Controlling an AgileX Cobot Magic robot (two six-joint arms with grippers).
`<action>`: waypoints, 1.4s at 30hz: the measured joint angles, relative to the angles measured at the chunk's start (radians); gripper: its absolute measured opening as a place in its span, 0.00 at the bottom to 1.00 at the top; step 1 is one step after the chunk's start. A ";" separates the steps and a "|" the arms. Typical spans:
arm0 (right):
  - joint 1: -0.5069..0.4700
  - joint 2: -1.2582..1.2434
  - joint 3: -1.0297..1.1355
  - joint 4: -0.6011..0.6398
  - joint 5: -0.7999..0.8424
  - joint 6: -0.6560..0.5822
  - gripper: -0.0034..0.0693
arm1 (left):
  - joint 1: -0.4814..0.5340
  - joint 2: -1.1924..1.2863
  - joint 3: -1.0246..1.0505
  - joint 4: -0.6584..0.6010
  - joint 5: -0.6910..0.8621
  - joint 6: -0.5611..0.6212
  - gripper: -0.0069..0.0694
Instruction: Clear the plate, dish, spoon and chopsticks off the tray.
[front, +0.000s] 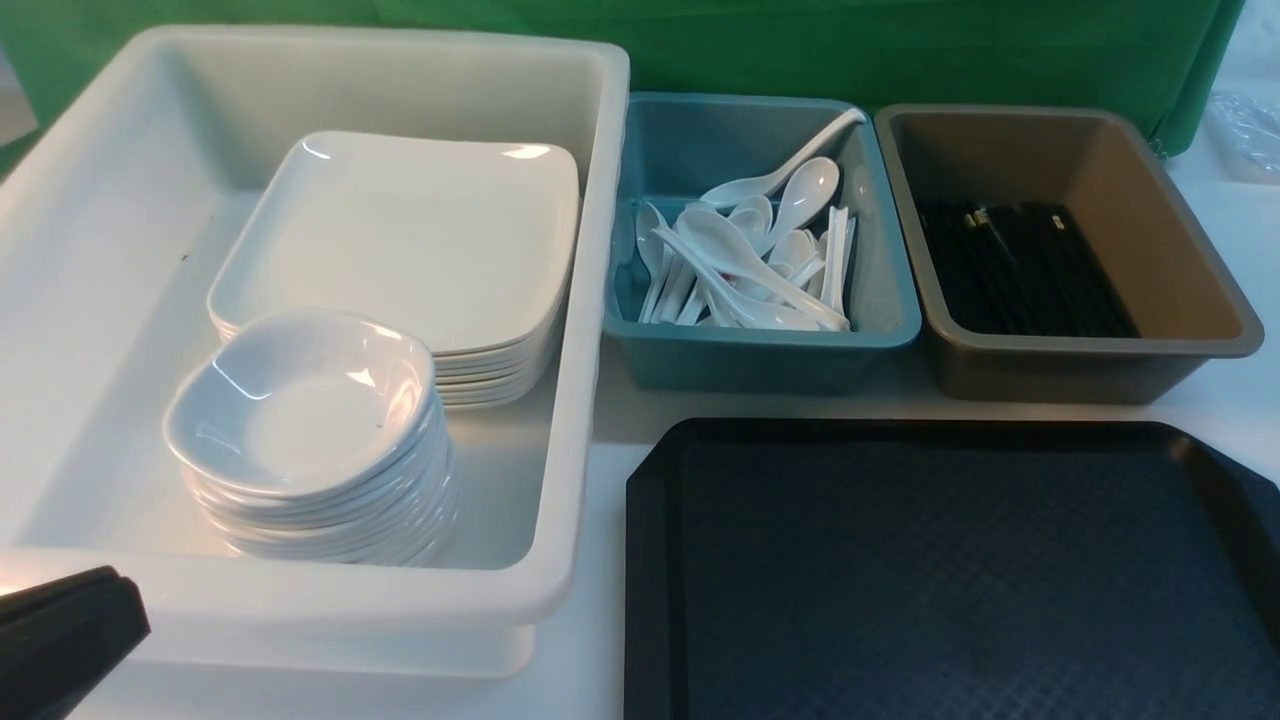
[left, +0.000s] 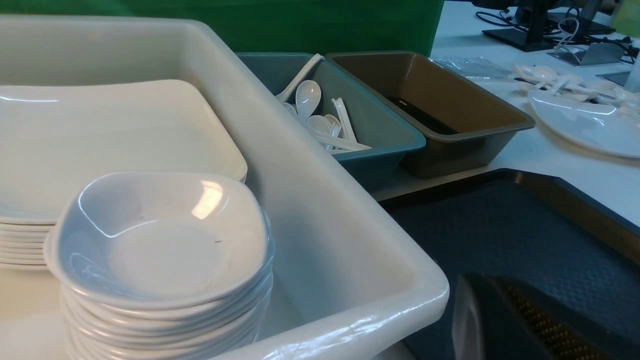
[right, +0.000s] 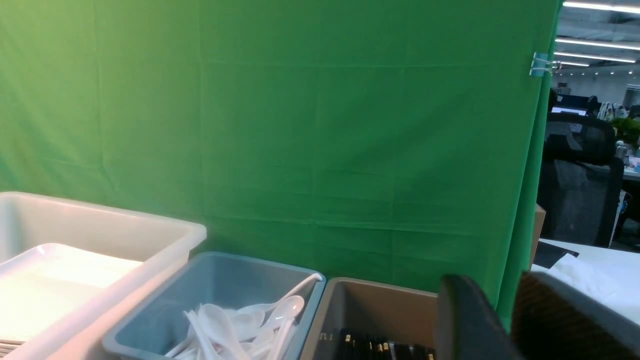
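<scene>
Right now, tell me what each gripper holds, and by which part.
Nothing is held. The right gripper has its dark fingers apart with nothing between them; the left gripper is shut, empty, by the front rim of the deep white tub.

We are seeing the black textured plastic tray (front: 950, 580) lying bare, while stacked glossy white square plates (front: 420, 240) are sitting in the deep white tub (front: 590, 300).

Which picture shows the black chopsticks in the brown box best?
The front view: it looks down into the brown tub, showing the chopsticks lying side by side. The left wrist view shows only a dark sliver; the right wrist view shows just their ends.
</scene>
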 joint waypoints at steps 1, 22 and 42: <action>0.000 0.000 0.000 0.000 0.000 0.000 0.32 | 0.000 0.000 0.000 0.000 0.000 0.000 0.09; 0.000 0.000 0.000 0.000 0.000 0.000 0.32 | 0.031 -0.026 0.039 0.161 -0.201 -0.004 0.09; 0.000 -0.002 0.000 0.000 0.000 0.000 0.37 | 0.491 -0.196 0.459 0.182 -0.322 -0.009 0.09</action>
